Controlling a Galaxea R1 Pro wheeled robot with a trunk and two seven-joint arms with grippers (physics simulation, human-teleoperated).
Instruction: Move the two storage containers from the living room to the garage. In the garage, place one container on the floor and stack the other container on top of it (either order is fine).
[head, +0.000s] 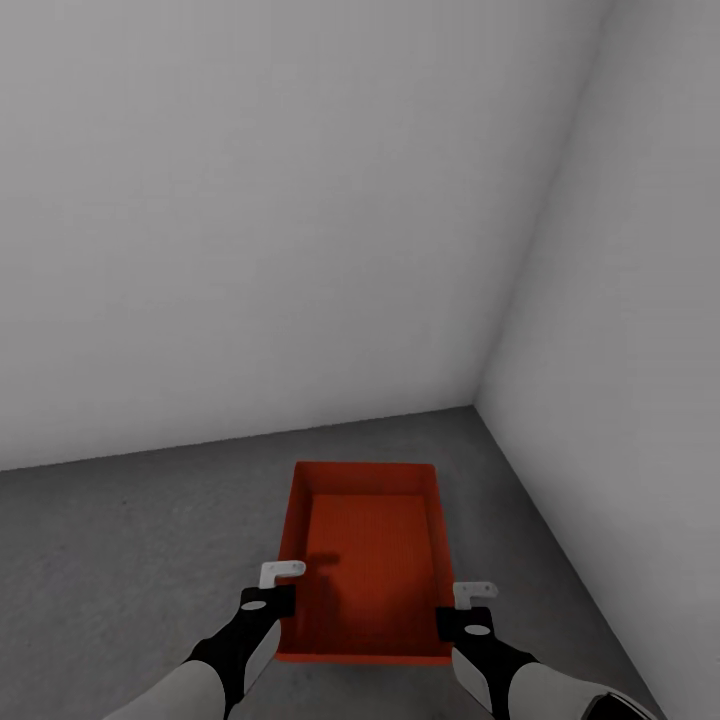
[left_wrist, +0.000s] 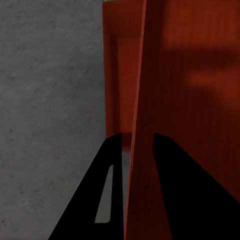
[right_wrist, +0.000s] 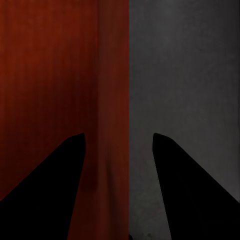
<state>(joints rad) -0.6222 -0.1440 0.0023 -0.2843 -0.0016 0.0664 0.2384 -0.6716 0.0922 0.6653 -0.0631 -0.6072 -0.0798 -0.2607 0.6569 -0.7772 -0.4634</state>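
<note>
straddling the left wall of an orange-red rectangular open-top bin (head: 365, 560), the left gripper (left_wrist: 136, 145) has one finger on each side, nearly pinching it. the bin is above a second one on grey speckled concrete floor (head: 120, 560) near a white-walled corner. the right gripper (right_wrist: 118, 137) straddles the right wall, jaws spread wider.

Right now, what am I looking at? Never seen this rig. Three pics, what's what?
A simulated two-armed robot. The head view looks down over both arms at an orange-red storage container above a second one on the grey concrete floor, near a corner of white walls. The other two pictures come from wrist cameras looking along each gripper's fingers. The left gripper straddles one side wall of the container, closely; the right gripper straddles the opposite wall more loosely. Whether either is clamped, I cannot tell.
</note>
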